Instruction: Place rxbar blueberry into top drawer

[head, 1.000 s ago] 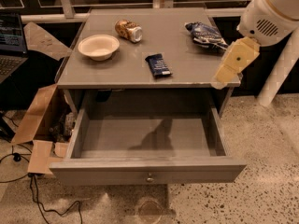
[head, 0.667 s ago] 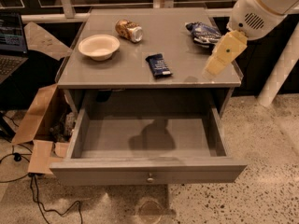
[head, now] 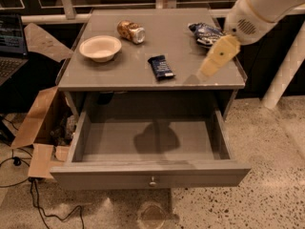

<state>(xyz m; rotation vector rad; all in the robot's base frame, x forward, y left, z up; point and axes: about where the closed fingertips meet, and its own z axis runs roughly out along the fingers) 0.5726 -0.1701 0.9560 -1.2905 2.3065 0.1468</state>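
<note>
The rxbar blueberry (head: 161, 67), a small dark navy bar, lies flat near the middle of the grey cabinet top. The top drawer (head: 150, 174) is pulled wide open below it, its inside bare, with a small round knob on the front panel. My gripper (head: 213, 59) hangs over the right part of the cabinet top, to the right of the bar and apart from it. It holds nothing that I can see.
A white bowl (head: 100, 48) sits at the left of the top, a tipped can (head: 131, 31) at the back, a crinkled blue-and-white chip bag (head: 206, 33) at the back right. A cardboard box (head: 40, 128) and cables lie on the floor left.
My gripper has moved left and further in over the cabinet top, closer to the bar. The bar, bowl, can, bag and drawer have not moved.
</note>
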